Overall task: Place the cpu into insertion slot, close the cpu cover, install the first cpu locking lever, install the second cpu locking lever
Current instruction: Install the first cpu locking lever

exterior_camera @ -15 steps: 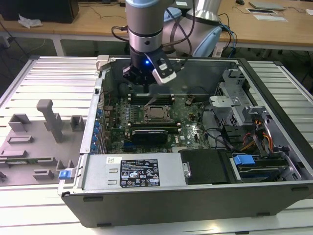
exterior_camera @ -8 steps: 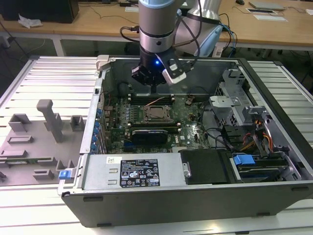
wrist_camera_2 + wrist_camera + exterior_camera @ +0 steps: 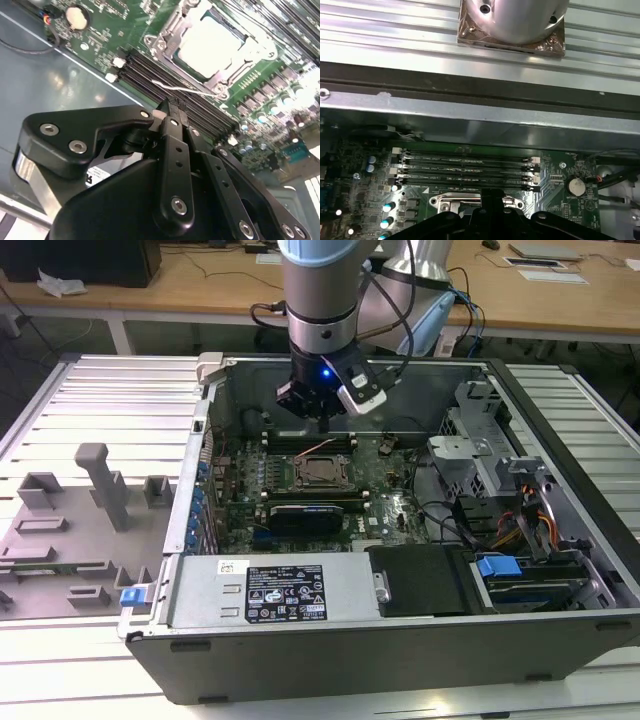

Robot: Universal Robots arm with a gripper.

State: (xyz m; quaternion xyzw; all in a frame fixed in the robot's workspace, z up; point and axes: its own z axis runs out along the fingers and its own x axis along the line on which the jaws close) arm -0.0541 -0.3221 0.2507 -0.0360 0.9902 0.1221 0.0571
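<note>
Jaws are held clenched together over the memory slots [image 3: 142, 66], far of the cpu [image 3: 215, 42], which is framed by the cpu cover [image 3: 162, 42].

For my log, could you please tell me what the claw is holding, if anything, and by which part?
Nothing: the claw is shut empty over the memory slots; the cpu lies under the cpu cover.

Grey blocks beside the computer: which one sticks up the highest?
The post with the flat cap. It rises well above the low blocks around it.
</note>
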